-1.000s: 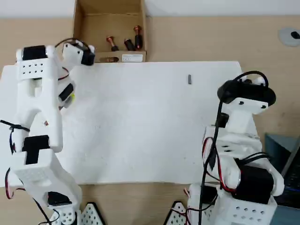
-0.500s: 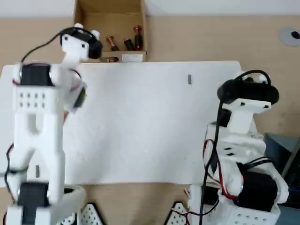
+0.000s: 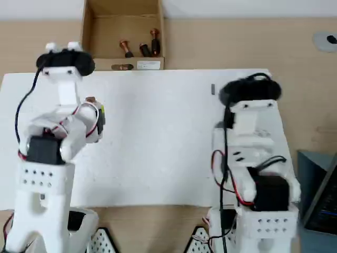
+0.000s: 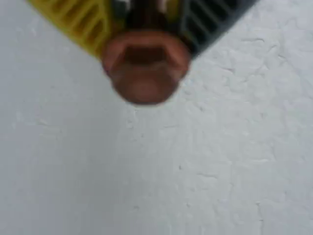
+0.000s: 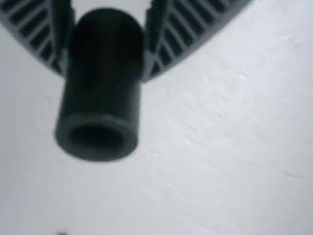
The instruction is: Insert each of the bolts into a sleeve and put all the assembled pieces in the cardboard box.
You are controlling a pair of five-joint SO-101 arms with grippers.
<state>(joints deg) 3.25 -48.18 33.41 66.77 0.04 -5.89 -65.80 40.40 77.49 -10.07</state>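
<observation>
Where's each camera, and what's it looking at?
High view: overhead, looking down on the left arm, right arm, white board and cardboard box.
Left wrist view: on that arm, facing the board past the left pincer gripping a bolt.
Right wrist view: on that arm, facing the board past the right pincer gripping a sleeve.
All show the board.

Foam sheet [image 3: 158,137], cardboard box [image 3: 87,31] on table [image 3: 221,42]

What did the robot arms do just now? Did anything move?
The left end effector, holding a bolt, drifted slightly right over the mat as its arm changed pose. The right end effector, holding a sleeve, swung left. The box and the pieces in it stayed put.
</observation>
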